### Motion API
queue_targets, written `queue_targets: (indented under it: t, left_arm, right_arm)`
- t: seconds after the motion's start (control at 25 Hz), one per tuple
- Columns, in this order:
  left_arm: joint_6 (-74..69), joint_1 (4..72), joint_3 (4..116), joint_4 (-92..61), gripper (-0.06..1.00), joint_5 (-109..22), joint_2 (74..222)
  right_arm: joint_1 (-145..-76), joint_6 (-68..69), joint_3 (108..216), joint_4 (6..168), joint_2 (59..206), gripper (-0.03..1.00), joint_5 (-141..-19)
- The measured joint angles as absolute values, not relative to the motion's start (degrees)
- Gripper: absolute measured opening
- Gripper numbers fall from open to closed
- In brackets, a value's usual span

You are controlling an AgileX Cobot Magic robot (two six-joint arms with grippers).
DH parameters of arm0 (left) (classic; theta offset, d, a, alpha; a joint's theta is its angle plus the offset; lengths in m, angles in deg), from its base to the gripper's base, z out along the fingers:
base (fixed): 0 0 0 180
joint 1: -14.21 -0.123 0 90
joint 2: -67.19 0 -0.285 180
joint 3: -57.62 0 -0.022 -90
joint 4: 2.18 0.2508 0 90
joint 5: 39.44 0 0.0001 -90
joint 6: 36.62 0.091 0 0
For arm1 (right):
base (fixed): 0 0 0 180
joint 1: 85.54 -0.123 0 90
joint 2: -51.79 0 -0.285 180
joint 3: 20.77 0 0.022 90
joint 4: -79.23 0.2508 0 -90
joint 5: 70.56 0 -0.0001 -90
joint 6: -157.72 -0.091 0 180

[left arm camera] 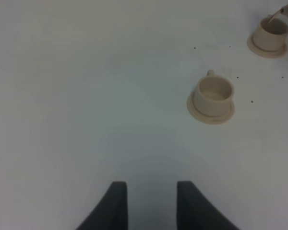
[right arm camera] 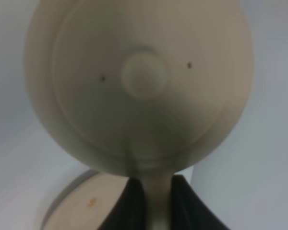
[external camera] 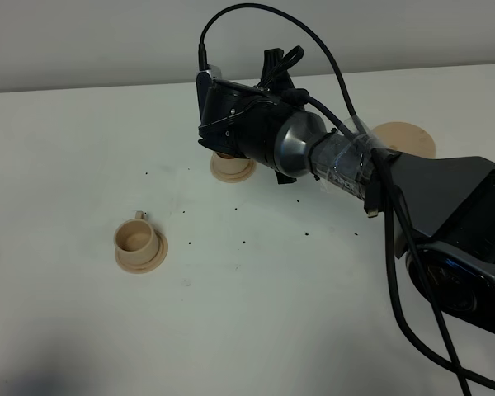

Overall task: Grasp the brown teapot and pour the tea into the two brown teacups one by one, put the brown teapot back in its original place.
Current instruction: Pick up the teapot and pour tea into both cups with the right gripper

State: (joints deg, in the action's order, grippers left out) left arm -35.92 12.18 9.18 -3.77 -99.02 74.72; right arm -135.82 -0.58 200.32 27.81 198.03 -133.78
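The brown teapot [right arm camera: 139, 81] fills the right wrist view, lid and knob facing the camera. My right gripper [right arm camera: 156, 191] is shut on its loop handle. In the exterior view the right wrist [external camera: 239, 120] hangs over the far teacup [external camera: 232, 167] and hides the teapot. The left wrist view shows the teapot's spout [left arm camera: 277, 14] tipped just above that far teacup [left arm camera: 270, 36]. The near teacup [external camera: 139, 239] [left arm camera: 213, 96] stands on its saucer, apart from both arms. The wide saucer, the original place [external camera: 408, 136], lies behind the right arm. My left gripper [left arm camera: 151, 187] is open over bare table.
Small dark specks are scattered on the white table [external camera: 256, 313] between the cups. A black cable [external camera: 396, 272] loops off the right arm. A tan disc [right arm camera: 81, 203] shows below the teapot in the right wrist view; which saucer it is cannot be told.
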Motion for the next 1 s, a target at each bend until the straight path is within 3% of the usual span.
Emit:
queue_targets:
  t: [1.0]
  left_arm:
    - [-35.9, 12.2, 9.2, -3.8, 0.30, -99.0, 74.7]
  right_arm:
    - [-135.8, 0.7, 200.3, 24.8, 200.1, 0.12, -135.1]
